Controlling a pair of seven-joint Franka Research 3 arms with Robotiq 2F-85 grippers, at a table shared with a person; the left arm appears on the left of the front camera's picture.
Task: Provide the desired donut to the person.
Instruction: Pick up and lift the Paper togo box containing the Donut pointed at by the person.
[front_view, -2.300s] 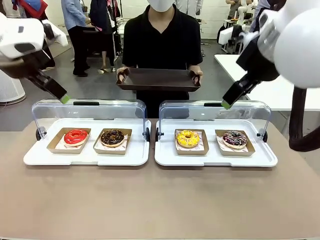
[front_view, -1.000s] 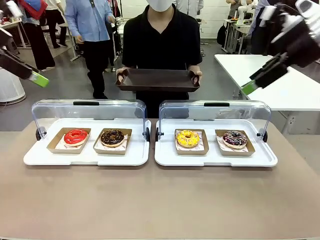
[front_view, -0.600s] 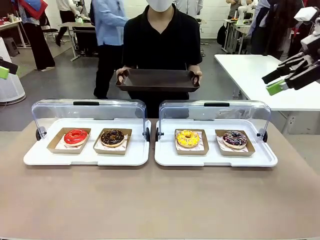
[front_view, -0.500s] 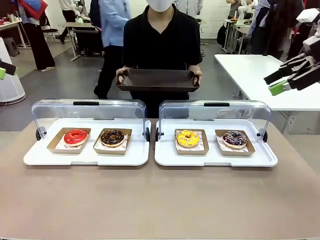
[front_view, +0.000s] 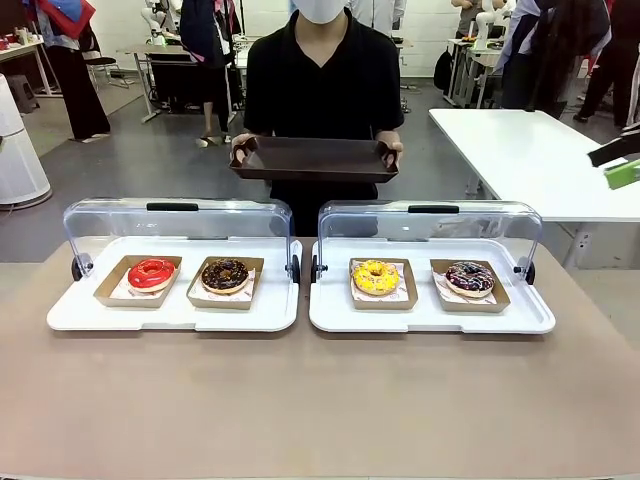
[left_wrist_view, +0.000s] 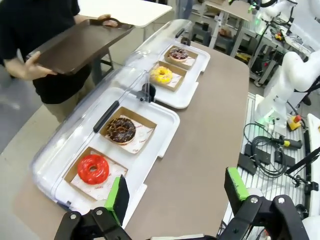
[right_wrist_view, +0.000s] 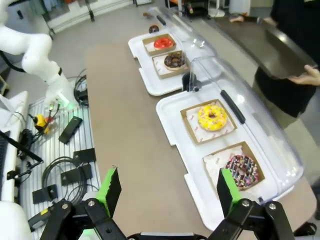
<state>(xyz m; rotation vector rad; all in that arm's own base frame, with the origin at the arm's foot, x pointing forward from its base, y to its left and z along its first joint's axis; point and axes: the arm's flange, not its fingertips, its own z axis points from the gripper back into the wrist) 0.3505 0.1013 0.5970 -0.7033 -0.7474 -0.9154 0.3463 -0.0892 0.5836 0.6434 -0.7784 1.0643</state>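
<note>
In front we see the red donut (front_view: 151, 272), chocolate donut (front_view: 225, 273), yellow donut (front_view: 376, 276) and sprinkled donut (front_view: 469, 277) in cardboard boats (front_view: 105, 290) on white trays (front_view: 180, 318) on the counter (front_view: 320, 400). In the left wrist view, our left hand (left_wrist_view: 176, 192) is spread and empty. In the right wrist view our right hand (right_wrist_view: 168, 191) is likewise; the donuts look soft and light, so we'd pinch a boat's stiff rim.

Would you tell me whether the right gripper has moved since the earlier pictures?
Yes. In the front view the right gripper has pulled away rightward and upward from the right case's clear lid, reaching the picture's right edge.
</note>
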